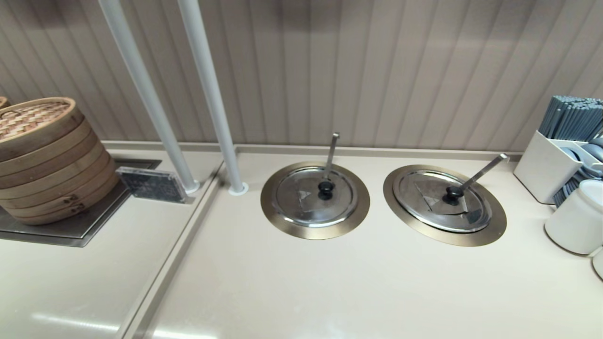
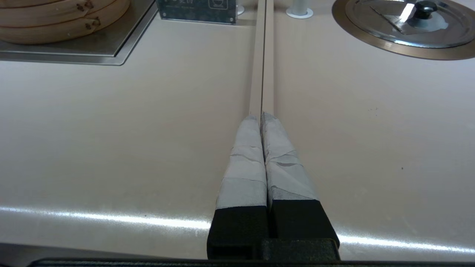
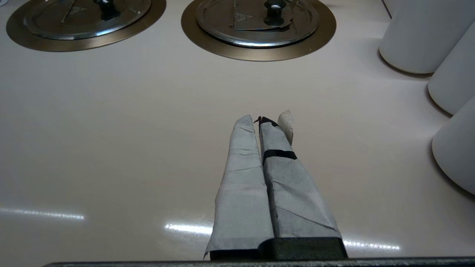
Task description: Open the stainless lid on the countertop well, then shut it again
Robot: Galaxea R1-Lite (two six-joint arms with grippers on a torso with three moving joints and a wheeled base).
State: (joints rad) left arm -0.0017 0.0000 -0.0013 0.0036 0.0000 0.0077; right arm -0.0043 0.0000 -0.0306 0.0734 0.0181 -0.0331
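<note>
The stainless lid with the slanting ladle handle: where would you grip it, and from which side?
Grip the black centre knob of the stainless lid, coming straight down from above. The lid lies flat and flush in the countertop well, so its rim offers no edge. The ladle handle slants away to the robot's right, so set the jaws clear of that side. The right gripper, shut and short of the well, looks nearer.

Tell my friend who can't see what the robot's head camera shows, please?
Two round stainless lids sit closed in bronze-ringed wells on a beige counter: the stainless lid with a slanting ladle handle on the right, its twin with an upright handle beside it. Bamboo steamers stand far left; no gripper shows.
</note>
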